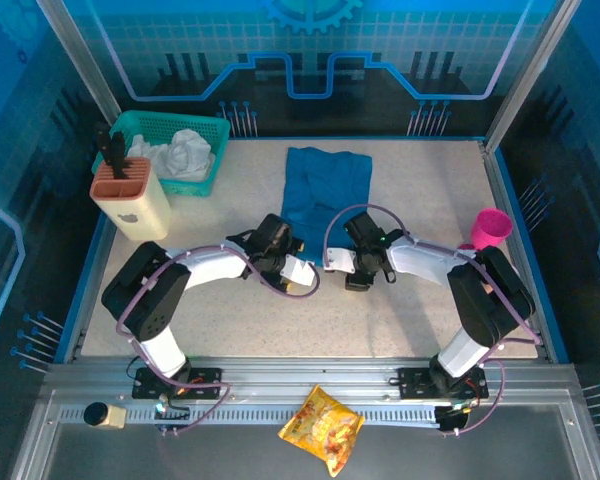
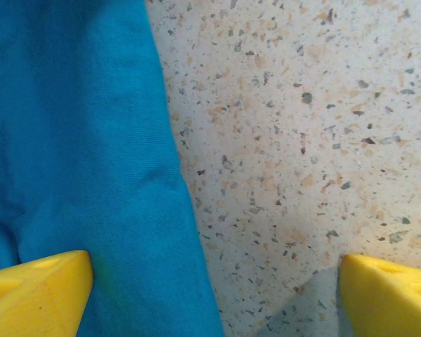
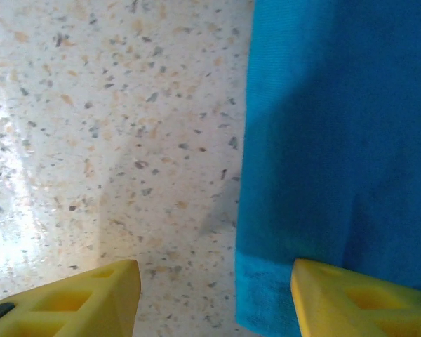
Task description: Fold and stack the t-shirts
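The plain teal-blue thin-fabric t-shirt (image 1: 325, 190) lies as a long strip on the speckled table (image 1: 430, 310), its near edge straddled by the left gripper (image 2: 210, 302) and right gripper (image 3: 214, 302) — both claws gaping wide, empty — likely so each can pinch a near corner for folding.

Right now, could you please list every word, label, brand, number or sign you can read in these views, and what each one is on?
No text here can be read.
The snack bag is printed, but too blurred to read.
The beige holder bears a faint mark, too small to make out.
The t-shirt is plain, with no print.
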Motion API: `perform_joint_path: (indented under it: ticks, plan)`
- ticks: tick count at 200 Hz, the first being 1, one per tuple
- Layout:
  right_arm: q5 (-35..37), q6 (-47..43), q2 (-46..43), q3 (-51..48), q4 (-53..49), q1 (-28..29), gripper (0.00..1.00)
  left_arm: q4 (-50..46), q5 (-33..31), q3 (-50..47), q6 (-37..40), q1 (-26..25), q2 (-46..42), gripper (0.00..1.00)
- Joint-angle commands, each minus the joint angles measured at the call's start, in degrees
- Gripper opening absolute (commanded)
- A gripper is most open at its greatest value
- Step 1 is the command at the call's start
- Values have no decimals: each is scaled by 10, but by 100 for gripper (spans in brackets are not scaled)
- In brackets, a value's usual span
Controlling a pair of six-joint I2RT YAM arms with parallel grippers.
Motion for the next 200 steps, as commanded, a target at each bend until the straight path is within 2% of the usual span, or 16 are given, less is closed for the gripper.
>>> perform_joint_path:
  ticks: [1, 40, 117, 128, 134, 157, 171, 189, 200]
  plan:
    - [2, -12, 2, 19, 6, -12, 60, 92, -34, 22, 17, 17, 40, 87]
    - [-13, -11, 14, 33, 9, -26, 59, 75, -46, 53, 10, 24, 78, 70]
    - [-37, -16, 65, 41, -12, -30, 51, 72, -66, 74, 9, 33, 119, 60]
    - [-37, -19, 67, 37, -8, -30, 49, 77, -66, 71, 9, 36, 121, 54]
    - [-36, -18, 69, 38, -8, -30, 48, 82, -68, 70, 9, 38, 123, 48]
    - [-24, -5, 84, 53, -10, -31, 35, 94, -88, 75, 10, 41, 138, 22]
    - [-10, 3, 94, 62, -15, -32, 24, 100, -109, 84, 8, 38, 146, 0]
    - [-3, 2, 96, 70, -28, -32, 0, 95, -129, 91, 3, 33, 141, 0]
    - [-2, 2, 88, 71, -36, -33, 0, 94, -135, 88, -3, 31, 127, 0]
